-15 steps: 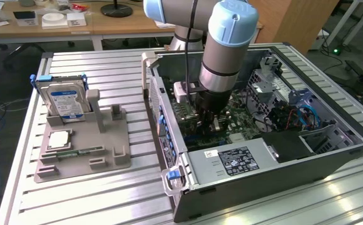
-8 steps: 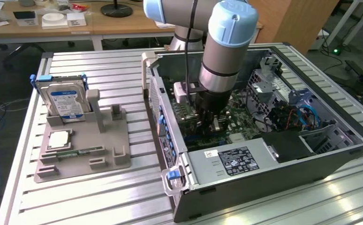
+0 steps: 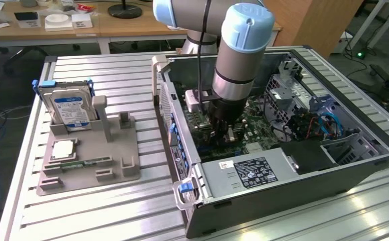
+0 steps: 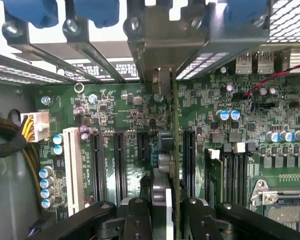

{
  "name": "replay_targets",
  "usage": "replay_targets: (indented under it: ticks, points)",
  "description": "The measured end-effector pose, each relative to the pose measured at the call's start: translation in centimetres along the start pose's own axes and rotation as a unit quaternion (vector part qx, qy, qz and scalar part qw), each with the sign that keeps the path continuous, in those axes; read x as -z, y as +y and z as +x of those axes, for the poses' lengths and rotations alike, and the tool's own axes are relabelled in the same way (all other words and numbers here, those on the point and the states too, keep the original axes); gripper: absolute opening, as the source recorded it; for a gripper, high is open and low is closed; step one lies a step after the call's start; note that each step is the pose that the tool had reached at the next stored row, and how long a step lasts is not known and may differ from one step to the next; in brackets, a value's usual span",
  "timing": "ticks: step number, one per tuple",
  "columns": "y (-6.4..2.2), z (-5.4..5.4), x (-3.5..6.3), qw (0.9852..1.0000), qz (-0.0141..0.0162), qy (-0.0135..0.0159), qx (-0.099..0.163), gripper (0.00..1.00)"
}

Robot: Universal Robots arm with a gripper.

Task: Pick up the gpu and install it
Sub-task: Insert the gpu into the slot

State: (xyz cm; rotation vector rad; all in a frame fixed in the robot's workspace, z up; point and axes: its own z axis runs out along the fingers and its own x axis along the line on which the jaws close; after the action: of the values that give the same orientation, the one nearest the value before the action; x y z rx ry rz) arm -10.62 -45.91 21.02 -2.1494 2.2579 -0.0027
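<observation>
The gpu (image 4: 173, 150) hangs edge-on between my fingers, its thin green board running down to the silver end bracket (image 4: 162, 47) at the case's rear slot openings. My gripper (image 4: 170, 212) is shut on it, with a black finger (image 4: 137, 215) on each side. The card hovers just above the black expansion slots (image 4: 187, 160) of the motherboard (image 4: 120, 115); whether it touches a slot I cannot tell. In the exterior view my gripper (image 3: 225, 128) reaches down into the open computer case (image 3: 355, 165), over the motherboard (image 3: 255, 133).
Beside the card are a white slot (image 4: 72, 165), a black slot (image 4: 97, 165), a white connector with yellow wires (image 4: 34, 127) and memory slots (image 4: 235, 167). Outside the case, a grey fixture (image 3: 90, 168) holds a hard drive (image 3: 72, 110), a processor (image 3: 64, 149) and a memory stick (image 3: 87, 163). The power supply (image 3: 248, 173) fills the case's near corner.
</observation>
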Motion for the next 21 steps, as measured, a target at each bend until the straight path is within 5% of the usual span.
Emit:
replay_targets:
  ticks: [13, 14, 21]
  points:
    - [0.02, -0.1, -0.10, 1.0000, 0.0015, -0.0019, 0.000, 0.29]
    - [0.01, 0.0, 0.03, 1.0000, 0.0012, -0.0009, 0.000, 0.35]
    - [-0.03, -0.1, 2.07, 1.0000, 0.0040, -0.0011, 0.000, 0.35]
